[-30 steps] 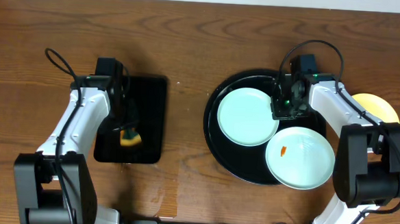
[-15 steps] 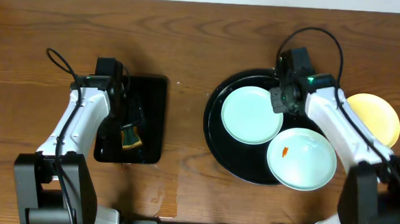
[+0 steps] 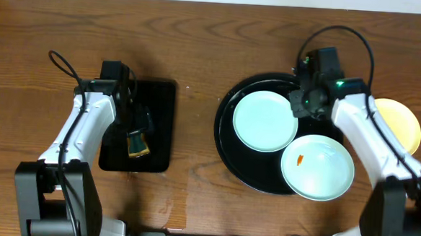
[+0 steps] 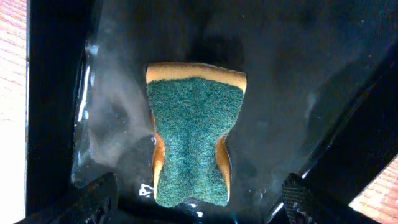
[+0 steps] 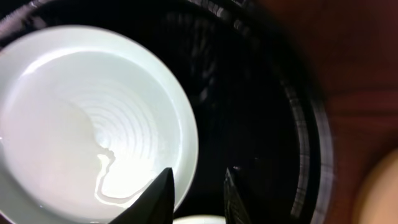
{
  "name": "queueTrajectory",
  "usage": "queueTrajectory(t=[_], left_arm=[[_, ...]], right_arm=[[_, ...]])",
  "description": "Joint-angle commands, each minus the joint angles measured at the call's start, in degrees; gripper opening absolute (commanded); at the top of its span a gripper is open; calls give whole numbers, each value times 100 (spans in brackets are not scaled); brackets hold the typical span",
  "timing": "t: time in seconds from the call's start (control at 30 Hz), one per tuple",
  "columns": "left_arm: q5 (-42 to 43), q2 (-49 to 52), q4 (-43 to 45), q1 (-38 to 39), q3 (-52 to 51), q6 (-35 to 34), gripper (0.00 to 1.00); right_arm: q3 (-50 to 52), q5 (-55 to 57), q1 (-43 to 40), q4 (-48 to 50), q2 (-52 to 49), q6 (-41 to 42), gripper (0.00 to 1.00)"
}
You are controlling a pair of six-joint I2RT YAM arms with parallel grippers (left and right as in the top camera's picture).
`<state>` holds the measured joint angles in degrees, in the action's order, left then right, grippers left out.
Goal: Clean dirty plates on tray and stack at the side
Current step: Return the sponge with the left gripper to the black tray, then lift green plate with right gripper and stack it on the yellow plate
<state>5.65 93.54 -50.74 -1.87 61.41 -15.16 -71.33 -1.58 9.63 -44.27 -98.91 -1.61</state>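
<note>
L gripper [image 4: 199,190]: jaws spread wide, holding nothing. It hangs over a green-topped yellow scrub sponge [image 4: 193,137], which lies flat btwn the fingers on the small rectangular black tray [image 3: 161,101], w/ a wet film around it.

R gripper [image 5: 198,193]: jaws a narrow gap apart, not clamped on anything I can make out. It sits over the upper-right rim of a pale mint-blue round plate [image 3: 265,121]; one finger is over the plate's edge, the other over bare tray. That plate lies upper-left in the large round glossy black tray [image 3: 244,167], no smear seen on it.

Second mint-blue plate [image 3: 318,167] lies at the tray's lower right, touching or overlapping the first, w/ a small orange smear [image 3: 298,159] on its left part. It's just below the R gripper.

Pale yellow round plate [image 3: 401,121] is on the brown wood table [image 3: 200,45], right of the tray, partly behind the R arm.
</note>
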Motion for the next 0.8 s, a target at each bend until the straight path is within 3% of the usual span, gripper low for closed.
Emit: queueTrajectory(t=[0.0,0.2,0.43,0.5,0.6,0.77], left_arm=[[-26,0,-11,-4,0,9,85],[-26,0,-11,-4,0,9,85],[-26,0,-11,-4,0,9,85],[-26,0,-11,-4,0,9,85],[-26,0,-11,-4,0,9,85],[-26,0,-11,-4,0,9,85]], right_arm=[[-55,-1768,-507,-26,-584,-433,29],[-55,-2131,-911,109,-1224,-452,26],[-55,-2365,-837,190,-1451,-468,24],[-55,-2120,-817,247,-1491,-411,18],[-55,-1565,-822,382,-1526,-52,1],[-129,-1080,-846,442,-1257,164,1]])
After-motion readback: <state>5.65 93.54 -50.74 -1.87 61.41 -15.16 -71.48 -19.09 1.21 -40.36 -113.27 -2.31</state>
